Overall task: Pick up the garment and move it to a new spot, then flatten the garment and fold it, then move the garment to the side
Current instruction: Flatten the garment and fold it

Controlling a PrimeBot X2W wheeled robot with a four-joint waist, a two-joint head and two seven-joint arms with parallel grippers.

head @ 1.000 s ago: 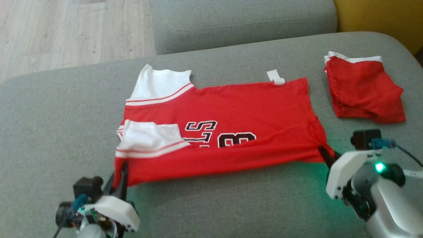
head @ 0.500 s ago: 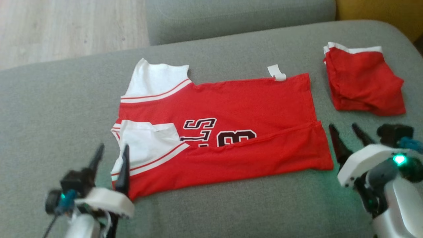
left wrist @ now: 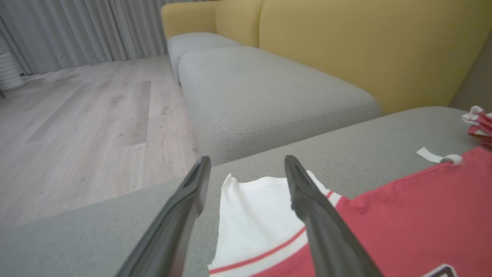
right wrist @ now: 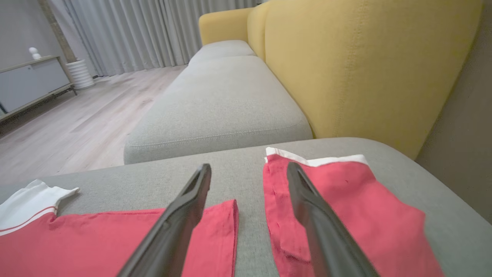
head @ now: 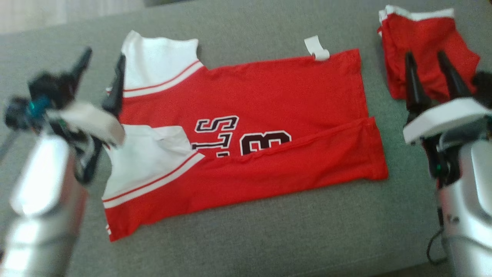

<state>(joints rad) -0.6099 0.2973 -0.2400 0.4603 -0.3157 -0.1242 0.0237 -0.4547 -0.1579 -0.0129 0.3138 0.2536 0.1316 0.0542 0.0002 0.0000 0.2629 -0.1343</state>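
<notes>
**Head view.** The left hand (head: 105,54) is open and empty, its fingers spread, and it is raised at the sleeve end of the jersey (head: 269,96). The jersey lies flat on the grey sofa seat (head: 269,238) to this hand's right. Its near long edge is folded over part of the lettering. The right hand (head: 426,54) is open and empty, beyond the hem end. A folded red garment (head: 423,27) lies under its fingertips.

**Left wrist view.** The fingers are apart with nothing gripped. A white sleeve (left wrist: 253,207) lies ahead between them, and the red body lies to the right.

**Right wrist view.** The fingers are apart with nothing gripped. The jersey hem lies below the left finger and the folded red garment below the right, with bare seat between.
</notes>
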